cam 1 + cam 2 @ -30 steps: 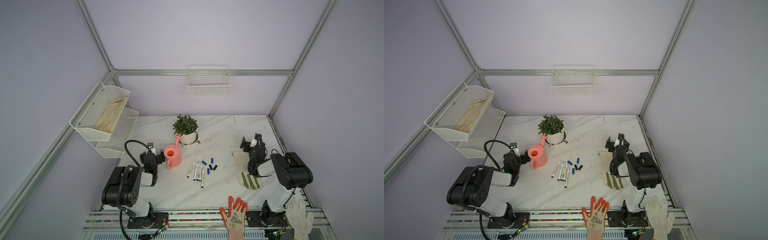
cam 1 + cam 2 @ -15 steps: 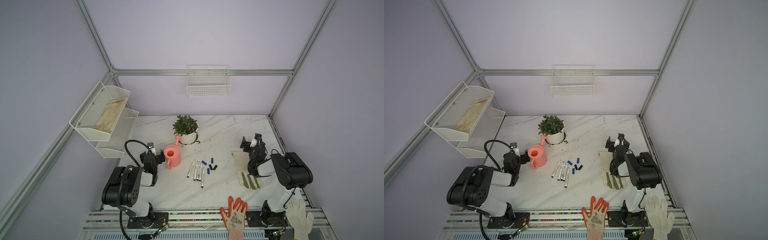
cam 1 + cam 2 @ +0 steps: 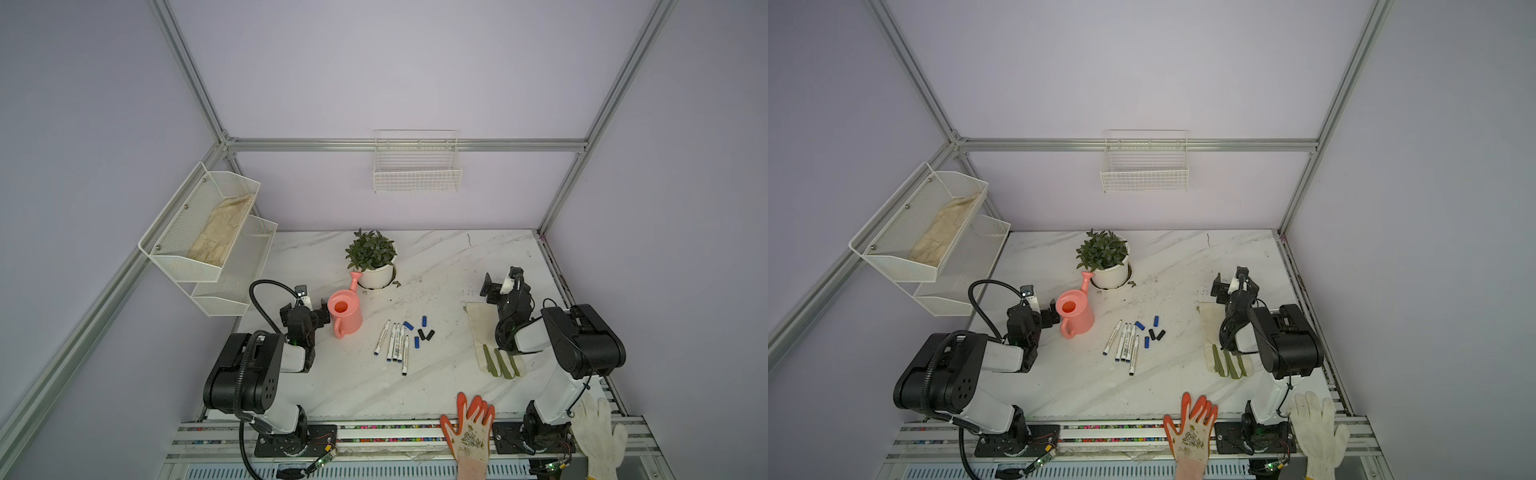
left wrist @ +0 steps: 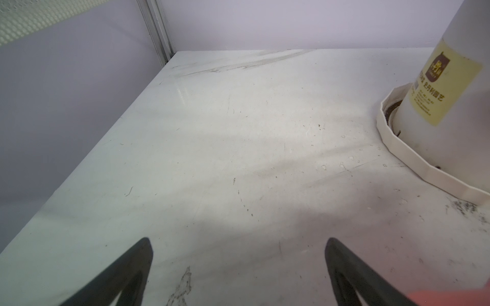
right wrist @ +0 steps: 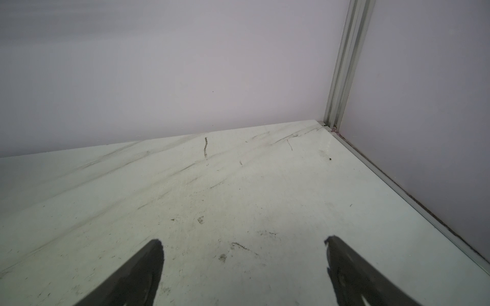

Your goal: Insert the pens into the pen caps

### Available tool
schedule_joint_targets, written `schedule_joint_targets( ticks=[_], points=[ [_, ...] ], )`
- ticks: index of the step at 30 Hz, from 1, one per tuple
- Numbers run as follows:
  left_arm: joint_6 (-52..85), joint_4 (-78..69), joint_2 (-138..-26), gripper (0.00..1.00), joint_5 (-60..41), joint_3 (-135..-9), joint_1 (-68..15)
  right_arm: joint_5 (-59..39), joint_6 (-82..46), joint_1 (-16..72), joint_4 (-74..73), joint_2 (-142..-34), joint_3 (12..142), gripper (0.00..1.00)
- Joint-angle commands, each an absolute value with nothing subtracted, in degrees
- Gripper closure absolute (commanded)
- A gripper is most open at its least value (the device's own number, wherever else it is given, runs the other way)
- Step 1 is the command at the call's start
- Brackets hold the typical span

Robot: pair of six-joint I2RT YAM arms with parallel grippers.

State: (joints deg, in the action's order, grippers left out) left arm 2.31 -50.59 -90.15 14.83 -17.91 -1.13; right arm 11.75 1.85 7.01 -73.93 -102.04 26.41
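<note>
While both arms sit folded at the sides of the tabletop (image 3: 353, 386): nothing of the task is gripped, and no pen wears a cap.
Left claw (image 3: 305, 309): spread wide and empty, low over bare marble, facing the back corner, with the white plant pot (image 4: 437, 106) near and off to one side.
Right claw (image 3: 500, 286): likewise spread and empty, aimed at the far corner; a pale glove (image 3: 478, 332) lies under its arm.
Pens (image 3: 392, 343): five white markers lying close and roughly parallel, between the two claws and nearer the robot's bases than either claw; none is touched.
Pen caps (image 3: 419, 330): three blue and two black, loose in a small cluster just beside the pens, on the right claw's side.
Pink watering can (image 3: 347, 316): standing just beside the left claw, between it and the pens; a reach from there likely has to clear it.
Why so laid: pens and caps sit mid-tabletop, apparently within either claw's reach, so that one can hold a pen and the other a cap.
Stage: the very start, by the look of it.
</note>
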Motion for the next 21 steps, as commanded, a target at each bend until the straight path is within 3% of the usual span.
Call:
schedule_joint_targets(
  ticks=[1,4,6,9,12,15,19,21],
  points=[
    [1.5,-54.1,-90.3,0.0,15.4,-22.0,-0.7,12.2,2.7,6.7,-77.0,-102.2,26.6,0.03],
    [1.4,-54.6,-89.8,0.0,15.0,-21.8,-0.7,11.5,2.0,6.5,-76.4,-102.5,27.0,0.03],
    [1.5,-43.7,-86.4,0.0,14.6,-26.1,-0.7,11.0,2.0,6.1,-76.4,-102.0,26.7,0.03],
    [2.7,-24.7,-82.7,0.0,19.0,-36.1,-0.7,8.7,3.0,6.1,-73.4,-98.5,27.1,0.15],
    [1.1,-24.4,-77.5,0.0,24.7,-37.1,-0.7,10.9,2.8,6.1,-61.2,-91.3,30.4,0.23],
    [3.7,-19.2,-73.0,0.0,30.3,-38.9,-0.7,14.3,-1.4,6.5,-59.7,-85.8,29.7,0.27],
    [6.1,-5.6,-66.8,0.0,19.3,-42.5,-2.5,17.3,-8.0,7.6,-57.6,-80.6,30.0,0.32],
    [5.5,-3.6,-63.1,0.0,17.9,-41.8,-9.6,20.3,-9.6,8.8,-55.1,-79.1,31.3,0.32]
  ],
)
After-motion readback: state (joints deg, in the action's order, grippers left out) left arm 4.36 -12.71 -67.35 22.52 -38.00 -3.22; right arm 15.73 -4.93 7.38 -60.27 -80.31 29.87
